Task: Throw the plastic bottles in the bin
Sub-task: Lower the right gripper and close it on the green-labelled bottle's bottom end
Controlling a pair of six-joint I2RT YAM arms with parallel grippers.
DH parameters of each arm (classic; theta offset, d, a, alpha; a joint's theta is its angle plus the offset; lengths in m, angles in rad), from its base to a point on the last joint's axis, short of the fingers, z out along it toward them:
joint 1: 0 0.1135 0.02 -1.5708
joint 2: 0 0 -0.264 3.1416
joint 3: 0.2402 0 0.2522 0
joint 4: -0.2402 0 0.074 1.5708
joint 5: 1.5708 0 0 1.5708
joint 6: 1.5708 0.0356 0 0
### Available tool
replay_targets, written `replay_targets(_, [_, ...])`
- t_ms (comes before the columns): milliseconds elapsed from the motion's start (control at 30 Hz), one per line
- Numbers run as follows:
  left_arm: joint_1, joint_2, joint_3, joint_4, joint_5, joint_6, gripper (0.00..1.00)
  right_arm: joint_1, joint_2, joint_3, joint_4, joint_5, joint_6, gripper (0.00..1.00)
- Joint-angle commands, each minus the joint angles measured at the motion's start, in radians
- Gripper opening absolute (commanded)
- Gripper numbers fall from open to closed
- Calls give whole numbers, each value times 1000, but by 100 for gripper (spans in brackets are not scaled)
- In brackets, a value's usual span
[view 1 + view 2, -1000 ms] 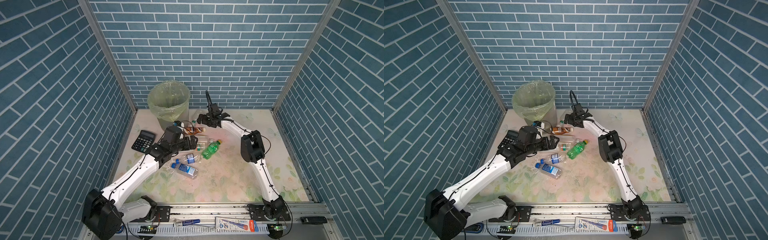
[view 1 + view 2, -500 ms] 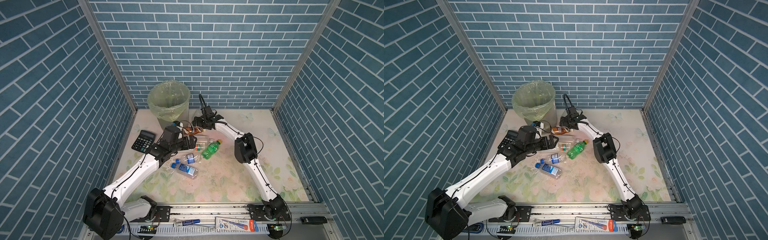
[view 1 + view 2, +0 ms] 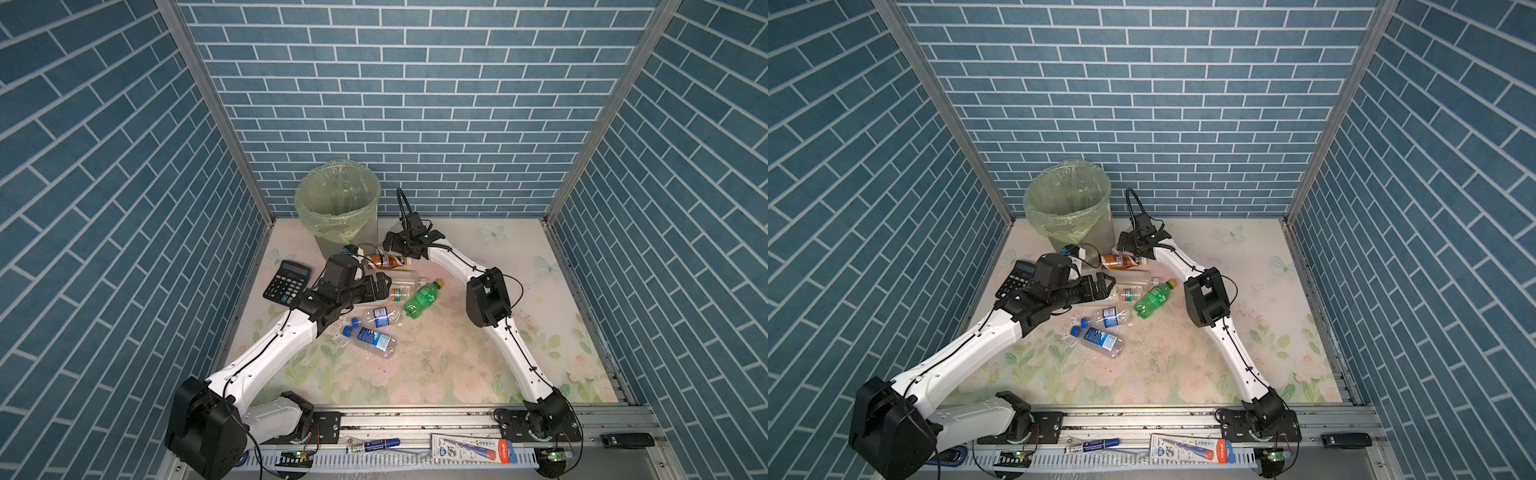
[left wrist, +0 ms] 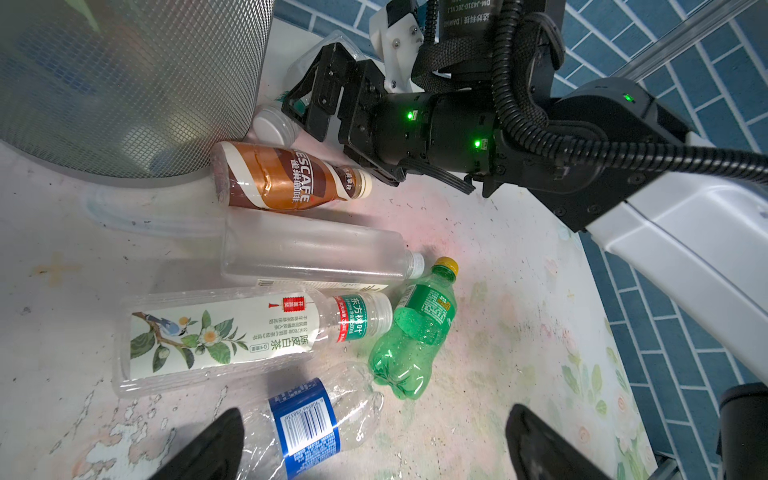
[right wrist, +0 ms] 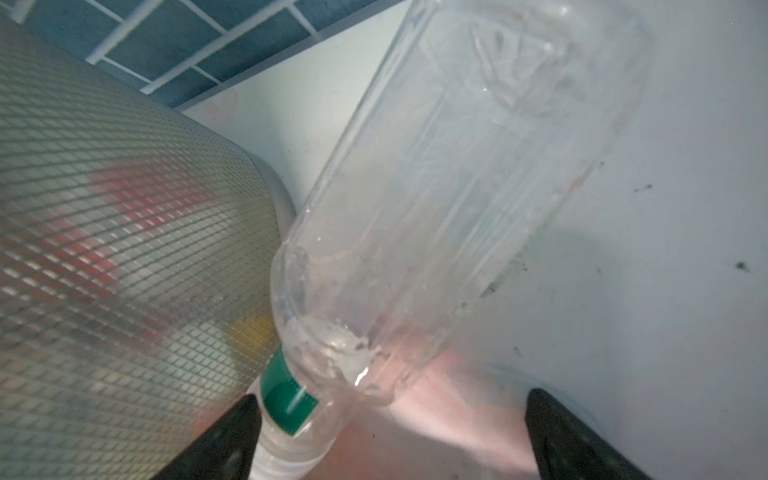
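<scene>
Two spread wide, empty: left pincer (image 4: 374, 415), right pincer (image 5: 392, 397); clear bottle (image 5: 457, 187) cap cut off.

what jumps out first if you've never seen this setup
The tall bin, lined with a pale green bag, stands at the back wall, and plastic bottles lie scattered on the floral table in front of it, the green bottle the brightest. Both white arms reach into that pile, with the left gripper and right gripper open. A black calculator lies left of the bottles.
</scene>
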Motion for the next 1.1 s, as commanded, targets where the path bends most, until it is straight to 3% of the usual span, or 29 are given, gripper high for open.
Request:
replay_targets(0, [8, -19, -15, 0, -2, 0, 99, 6, 37, 66, 0, 21, 51, 99])
replay_targets(600, [15, -10, -19, 0, 9, 7, 99, 8, 70, 105, 22, 68, 132, 99])
replay_targets(1067, [23, -7, -21, 0, 17, 5, 99, 7, 89, 144, -46, 151, 95, 99])
